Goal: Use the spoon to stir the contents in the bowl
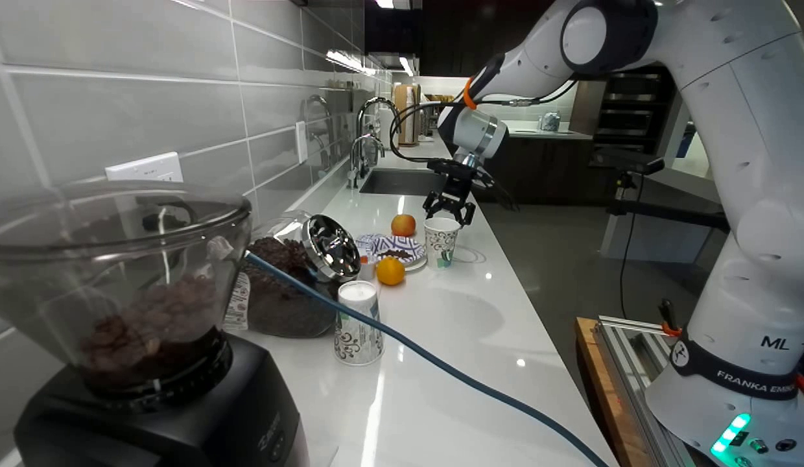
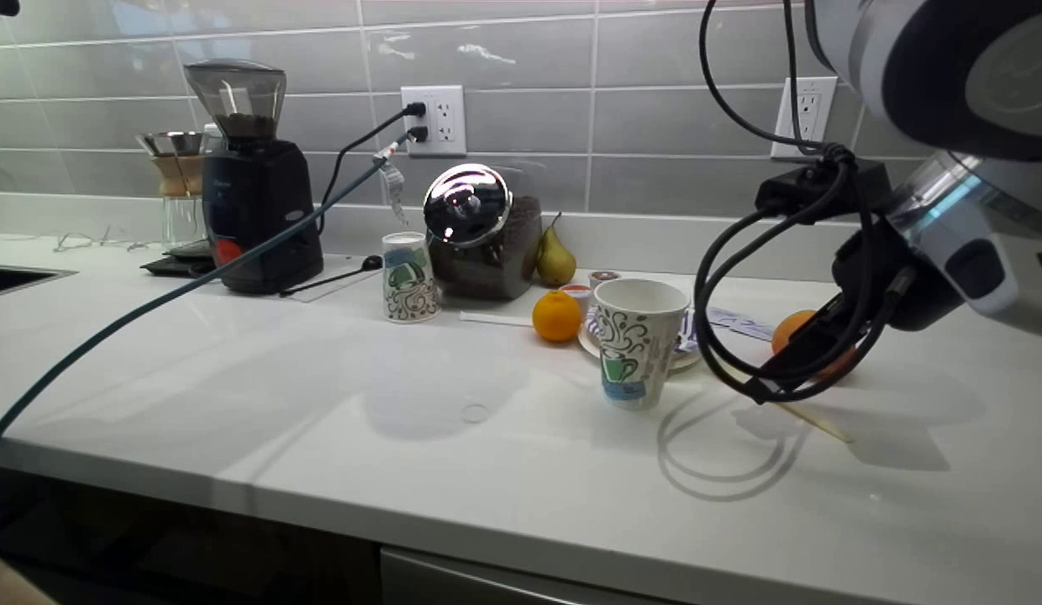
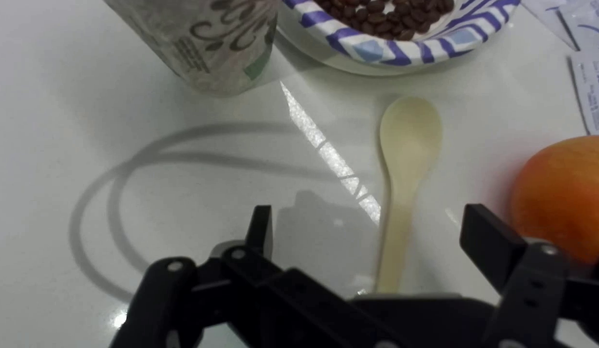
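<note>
the tool [image 3: 369,232], spread wide and empty, hangs above the spoon [image 3: 403,193] lying on the worktop [image 3: 34,193] near the patterned bowl [image 3: 427,51]; lowering off-centre could knock the fruit [image 3: 565,198] near its jaws.

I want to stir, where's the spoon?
In the wrist view, the spoon lies right of centre, left of the reddish fruit, below the patterned bowl.

pale spoon [image 3: 403,188], flat, near patterned bowl [image 3: 369,51] (beans [image 3: 391,19] inside)
</note>
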`<state>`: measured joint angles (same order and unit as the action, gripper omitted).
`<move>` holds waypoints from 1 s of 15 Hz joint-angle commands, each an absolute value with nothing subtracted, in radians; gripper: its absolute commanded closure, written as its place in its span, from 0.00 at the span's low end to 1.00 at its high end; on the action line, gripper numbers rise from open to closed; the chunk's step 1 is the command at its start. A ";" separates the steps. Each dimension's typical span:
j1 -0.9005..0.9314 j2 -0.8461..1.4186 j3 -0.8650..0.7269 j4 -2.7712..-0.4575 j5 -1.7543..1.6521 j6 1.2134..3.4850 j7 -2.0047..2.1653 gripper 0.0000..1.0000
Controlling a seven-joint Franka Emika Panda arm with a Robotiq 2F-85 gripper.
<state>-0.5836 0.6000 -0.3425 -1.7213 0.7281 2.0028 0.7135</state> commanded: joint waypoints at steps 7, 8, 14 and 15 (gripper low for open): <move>-0.668 0.745 -0.296 -1.546 0.865 1.852 0.723 0.00; -0.673 0.758 -0.295 -1.528 0.870 1.837 0.728 0.00; -0.696 0.826 -0.289 -1.450 0.890 1.791 0.744 0.30; -0.698 0.833 -0.289 -1.441 0.890 1.787 0.747 0.39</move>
